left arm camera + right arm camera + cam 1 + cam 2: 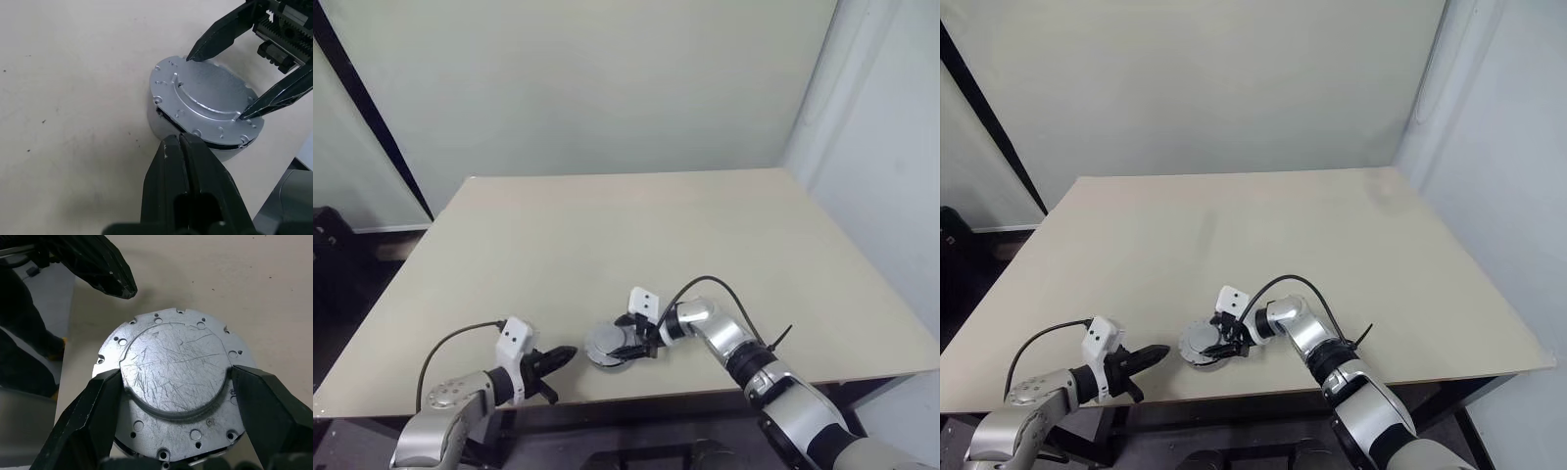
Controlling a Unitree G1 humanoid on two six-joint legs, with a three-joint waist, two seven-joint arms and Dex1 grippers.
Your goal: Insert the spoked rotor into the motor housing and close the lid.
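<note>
The lid [176, 382] sits on top of the motor housing [161, 122] near the front edge of the table [705, 225], and it looks slightly askew, with a dark gap showing along one side in the left wrist view. The right gripper [173, 396] straddles the raised centre plate of the lid, one finger on each side, close against its edge; whether it truly grips yet I cannot tell. The left gripper [183, 147] hangs just beside the stack with its fingers pressed together, holding nothing. This lid looks like rigid, scratched metal, fairly weighty for its size and slick, so fingertips could skate off the face. The stepped edge of the raised plate or the outer rim seems the safest place to take hold, squeezing evenly so it doesn't tip. The tabletop is pale, matte and flat, with plain light walls behind and a dark strip at the left.
</note>
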